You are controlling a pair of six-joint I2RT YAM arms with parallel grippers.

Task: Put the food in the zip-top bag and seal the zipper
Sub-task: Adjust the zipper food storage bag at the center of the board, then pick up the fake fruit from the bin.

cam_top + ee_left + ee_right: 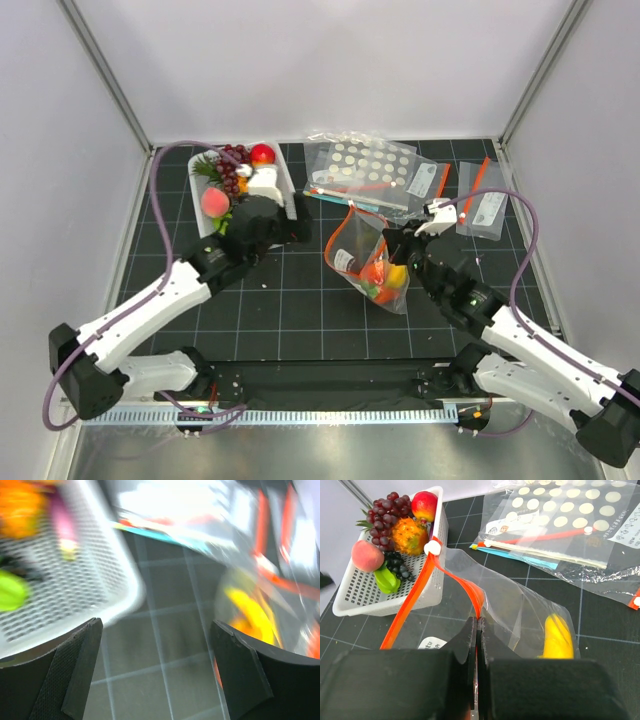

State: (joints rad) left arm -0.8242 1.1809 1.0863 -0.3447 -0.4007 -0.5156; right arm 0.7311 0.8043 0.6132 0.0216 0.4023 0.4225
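Observation:
The clear zip-top bag (352, 262) is held up over mid-table with a yellow banana (397, 275), an orange piece and a green piece inside. My right gripper (395, 240) is shut on its orange-red zipper (340, 232). In the right wrist view the closed jaws (477, 622) pinch the zipper strip (465, 587), its white slider (432, 547) is near the basket, and the banana (557, 637) shows through the plastic. My left gripper (290, 222) is open and empty beside the basket. Its view is blurred: gripper (156, 625), basket (75, 580) to the left, bag (255, 610) to the right.
The white slotted basket (287, 185) at the back left holds a peach (214, 202), grapes (232, 165), a red fruit (262, 154) and green pieces. A dotted clear bag (365, 165) and labelled bags (483, 200) lie at the back right. Enclosure walls stand at the back, left and right.

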